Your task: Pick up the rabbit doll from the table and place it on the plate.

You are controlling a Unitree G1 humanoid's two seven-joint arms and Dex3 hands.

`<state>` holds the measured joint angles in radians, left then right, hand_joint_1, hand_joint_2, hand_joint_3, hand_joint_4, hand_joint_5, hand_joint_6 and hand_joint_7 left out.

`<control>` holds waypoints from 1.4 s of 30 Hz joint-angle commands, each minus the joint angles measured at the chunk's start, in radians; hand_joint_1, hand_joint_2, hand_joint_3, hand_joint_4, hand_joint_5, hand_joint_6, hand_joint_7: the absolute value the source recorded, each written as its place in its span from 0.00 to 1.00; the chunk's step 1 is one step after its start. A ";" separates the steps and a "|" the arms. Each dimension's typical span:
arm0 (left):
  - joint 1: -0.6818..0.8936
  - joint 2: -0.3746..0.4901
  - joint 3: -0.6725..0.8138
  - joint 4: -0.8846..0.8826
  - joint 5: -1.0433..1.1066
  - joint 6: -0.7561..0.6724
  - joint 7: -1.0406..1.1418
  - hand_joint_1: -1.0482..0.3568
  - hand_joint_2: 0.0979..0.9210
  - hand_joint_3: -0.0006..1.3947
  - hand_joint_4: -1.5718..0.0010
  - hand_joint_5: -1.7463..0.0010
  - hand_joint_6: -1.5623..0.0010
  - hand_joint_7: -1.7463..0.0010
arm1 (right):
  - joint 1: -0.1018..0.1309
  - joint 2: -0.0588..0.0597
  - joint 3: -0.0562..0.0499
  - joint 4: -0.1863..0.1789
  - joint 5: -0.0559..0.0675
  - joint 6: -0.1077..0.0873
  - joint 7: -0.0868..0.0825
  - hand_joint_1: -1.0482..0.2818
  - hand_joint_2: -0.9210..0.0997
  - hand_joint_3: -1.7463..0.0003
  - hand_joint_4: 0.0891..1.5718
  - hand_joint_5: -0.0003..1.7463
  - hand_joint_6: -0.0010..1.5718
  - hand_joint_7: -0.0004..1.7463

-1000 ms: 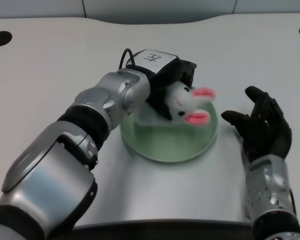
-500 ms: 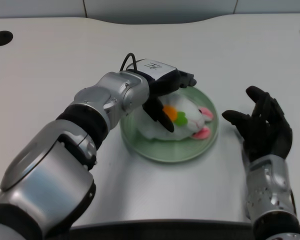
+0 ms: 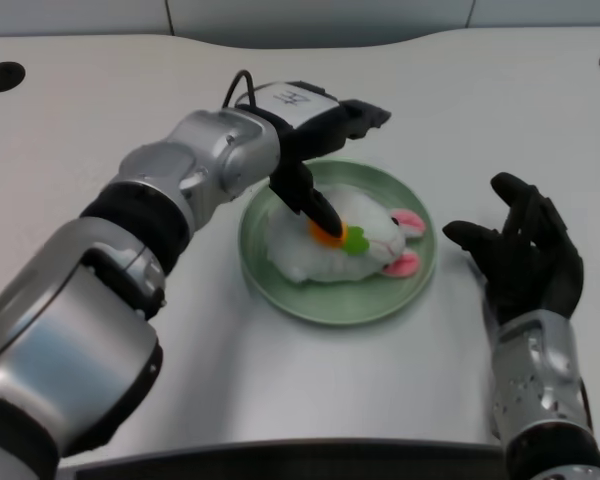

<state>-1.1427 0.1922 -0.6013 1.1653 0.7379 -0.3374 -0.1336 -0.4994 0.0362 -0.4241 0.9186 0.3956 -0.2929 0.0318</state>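
1. My left forearm (image 3: 195, 170) is brushed silver metal, built of rounded segments with small screws, and a black band circles it between the sections.
2. My left hand (image 3: 315, 135) is black, with a white label on its back bearing a dark handwritten mark.
3. A thin black cable (image 3: 238, 85) loops up at my left wrist.
4. My fingers (image 3: 315, 205) are slim and matte black.
5. My right hand (image 3: 525, 255) is black too, on a silver wrist dotted with small screws.
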 commanded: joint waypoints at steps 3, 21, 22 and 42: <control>0.016 0.105 0.055 -0.085 -0.054 -0.025 -0.070 0.01 1.00 0.05 1.00 1.00 1.00 1.00 | -0.014 -0.004 -0.001 0.020 0.001 0.005 0.005 0.52 0.00 0.74 0.43 0.80 0.41 0.58; 0.362 0.345 0.324 -0.403 -0.270 -0.033 -0.076 0.20 1.00 0.21 0.89 0.93 0.90 0.96 | -0.018 -0.003 -0.011 0.025 0.011 0.002 0.009 0.52 0.00 0.75 0.45 0.75 0.41 0.55; 0.387 0.342 0.343 -0.405 -0.293 -0.037 -0.070 0.21 1.00 0.21 0.88 0.93 0.90 0.96 | -0.018 -0.004 -0.009 0.023 0.006 0.003 0.004 0.52 0.00 0.75 0.45 0.75 0.42 0.55; 0.757 0.179 0.638 -0.474 -0.720 -0.034 -0.089 0.36 1.00 0.31 0.81 0.38 0.68 0.95 | -0.009 0.000 -0.005 0.011 0.005 0.004 0.005 0.53 0.00 0.74 0.43 0.77 0.41 0.55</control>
<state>-0.4146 0.3799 0.0248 0.7153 0.0413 -0.3905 -0.2092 -0.5117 0.0324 -0.4290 0.9348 0.3974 -0.2922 0.0351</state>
